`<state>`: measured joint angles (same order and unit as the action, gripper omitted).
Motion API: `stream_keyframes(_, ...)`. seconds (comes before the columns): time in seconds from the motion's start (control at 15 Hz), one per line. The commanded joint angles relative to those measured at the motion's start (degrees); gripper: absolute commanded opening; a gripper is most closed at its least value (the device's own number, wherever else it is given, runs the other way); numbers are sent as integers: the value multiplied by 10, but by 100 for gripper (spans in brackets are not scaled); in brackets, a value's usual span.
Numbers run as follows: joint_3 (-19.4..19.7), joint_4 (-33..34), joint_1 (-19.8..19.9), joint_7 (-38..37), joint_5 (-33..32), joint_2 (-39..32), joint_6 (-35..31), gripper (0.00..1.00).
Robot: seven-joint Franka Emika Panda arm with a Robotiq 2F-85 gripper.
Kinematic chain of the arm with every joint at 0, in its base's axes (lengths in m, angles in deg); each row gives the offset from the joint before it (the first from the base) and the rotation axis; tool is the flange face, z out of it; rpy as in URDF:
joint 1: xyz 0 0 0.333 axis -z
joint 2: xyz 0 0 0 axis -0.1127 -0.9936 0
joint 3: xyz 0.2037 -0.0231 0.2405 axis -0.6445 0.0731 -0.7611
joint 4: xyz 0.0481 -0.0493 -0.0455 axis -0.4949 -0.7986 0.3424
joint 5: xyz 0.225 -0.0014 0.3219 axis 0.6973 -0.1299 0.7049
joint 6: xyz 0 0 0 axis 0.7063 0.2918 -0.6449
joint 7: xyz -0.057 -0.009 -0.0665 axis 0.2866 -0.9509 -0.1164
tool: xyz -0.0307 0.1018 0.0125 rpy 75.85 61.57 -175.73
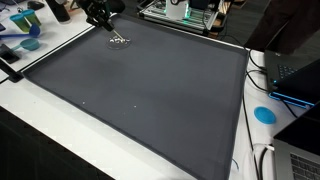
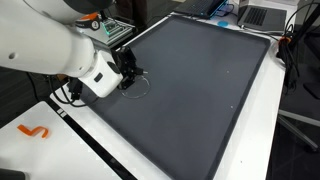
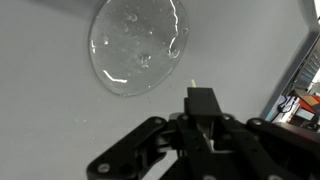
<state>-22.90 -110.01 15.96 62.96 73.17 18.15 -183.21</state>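
In an exterior view, the gripper (image 1: 110, 32) hangs at the far corner of the dark mat (image 1: 140, 90) on the white desk (image 1: 40, 125), just above a clear plastic lid (image 1: 121, 41).

In an exterior view, the gripper (image 2: 130, 76) hangs above the mat by its left edge, the lid (image 2: 141, 83) just beside it.

In the wrist view, the lid (image 3: 138, 45) lies on the mat just ahead of the gripper (image 3: 203, 125); the jaws are nearly closed.

This looks like a lab or office workspace: a white table (image 1: 60, 120) covered by a large dark grey mat (image 1: 140, 90), laptops (image 1: 297, 80) and loose cables (image 1: 262, 160) along its edge, and racks of electronic equipment (image 1: 185, 12) standing behind it.
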Motion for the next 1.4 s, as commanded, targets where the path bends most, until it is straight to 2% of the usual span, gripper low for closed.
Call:
stream_keyframes(0.0,4,-6,-5,-13,-4,9,-6,4)
stream_keyframes(0.4,11,-24,-24,-78,-36,42,-51,4)
stream_keyframes(0.67,11,-42,-40,-150,-85,74,-93,4)
stream_keyframes(1.13,10,-94,-80,-327,-226,147,-168,4)
stream_keyframes(1.33,7,-110,-95,-405,-295,173,-175,4)
